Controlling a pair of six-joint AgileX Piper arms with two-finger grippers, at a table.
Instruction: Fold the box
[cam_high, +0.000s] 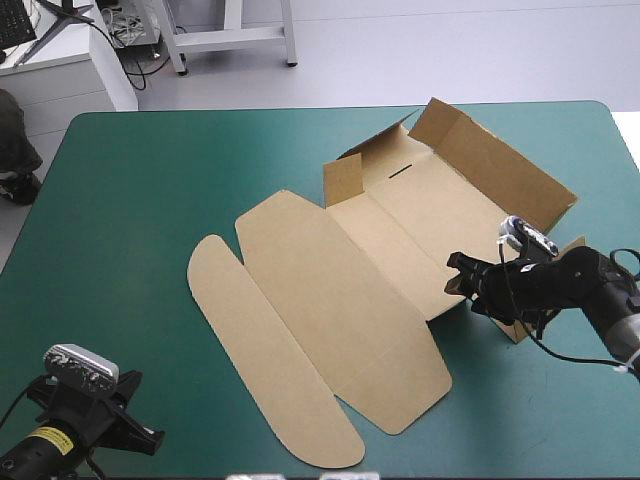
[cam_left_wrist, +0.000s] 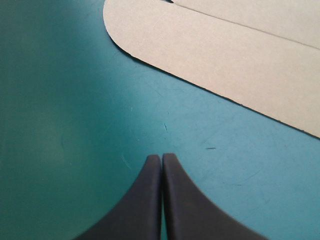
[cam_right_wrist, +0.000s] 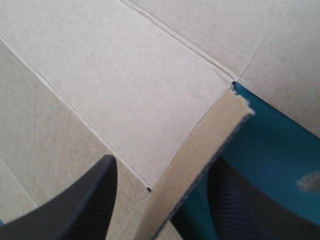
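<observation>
1. The box (cam_high: 340, 290) lies a little right of the middle of the teal-green cover (cam_high: 150, 200). It is part-formed: the far wall (cam_high: 500, 160) stands up and a small end flap (cam_high: 343, 180) beside it is raised. The lid panel (cam_high: 330, 330) and its rounded tuck flap (cam_high: 260, 350) lie flat toward my left arm.
2. My right gripper (cam_high: 462, 275) sits at the box's near-right side. Its black fingers are spread and astride the raised side flap (cam_right_wrist: 200, 150), one over the box floor and the other outside over the cover. They are not pinching the board.
3. My left gripper (cam_left_wrist: 161, 165) is held above the near-left corner of the table, well apart from the box. Its fingers are pressed together in one point, and only the rounded flap's edge is ahead of it.
4. I judge the step in hand to be raising and tucking this side wall. The far wall looks done and the lid is untouched.
5. The next move calls for closing on the flap near its crease and turning it inward along the score. The sheet is light, so it may slide unless the left arm comes in to hold it down.
</observation>
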